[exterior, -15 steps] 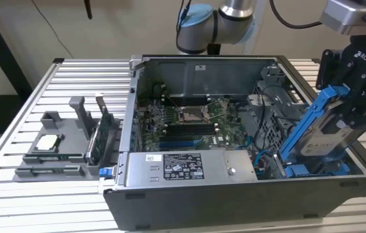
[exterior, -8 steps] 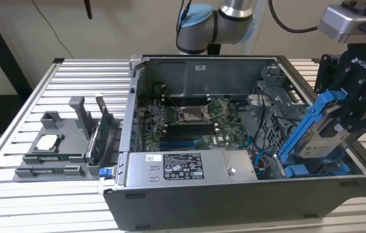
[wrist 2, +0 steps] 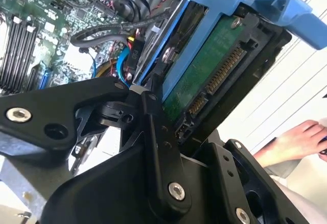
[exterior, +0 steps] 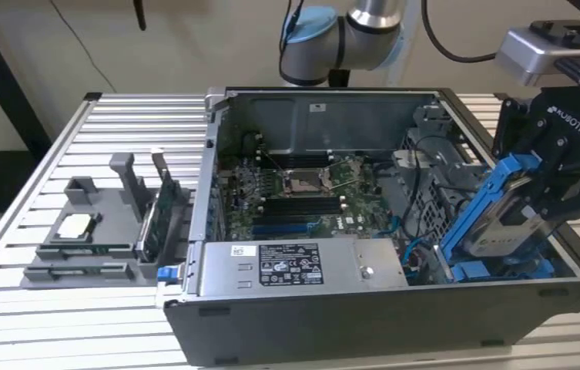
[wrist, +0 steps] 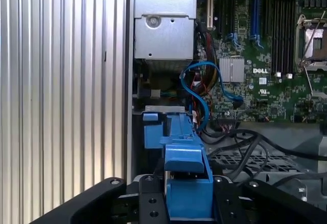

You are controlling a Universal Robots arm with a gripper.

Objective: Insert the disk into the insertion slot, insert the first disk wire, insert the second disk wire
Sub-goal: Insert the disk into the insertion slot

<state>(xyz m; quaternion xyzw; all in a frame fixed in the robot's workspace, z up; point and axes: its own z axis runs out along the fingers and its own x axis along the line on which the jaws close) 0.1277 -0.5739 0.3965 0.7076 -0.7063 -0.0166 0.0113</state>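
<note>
1. Closest to me is the front wall of the open computer case (exterior: 372,324). It sits on the ribbed silver worktop (exterior: 125,123).
2. Just inside that wall lies the grey power-supply box (exterior: 290,266) with its white sticker.
3. Next to that box, toward the exterior view's right, is the insertion slot (exterior: 501,271). I can see its bright blue rails low down in the case, and nothing is in it yet.
4. Right above the slot hangs the disk (exterior: 490,235) in its blue carrier. It is up in the air and not yet in the slot.
5. The end effector (exterior: 541,202) is pinching the disk. In the first wrist view the blue carrier (wrist: 188,185) sits tight between the black fingers (wrist: 149,206).
6. The disk is tilted. Its long side slants down, and its low end points at the slot. So the slot lies below the end effector, a little toward the exterior view's left.
7. A thin blue wire (wrist: 204,86) loops loose inside the case near the slot.
8. Farther in is the green motherboard (exterior: 300,193).
9. Past the disk, in the second wrist view, a person's hand (wrist 2: 301,140) rests.
10. Farthest back, behind the case, the robot arm (exterior: 357,31) stands.
</note>
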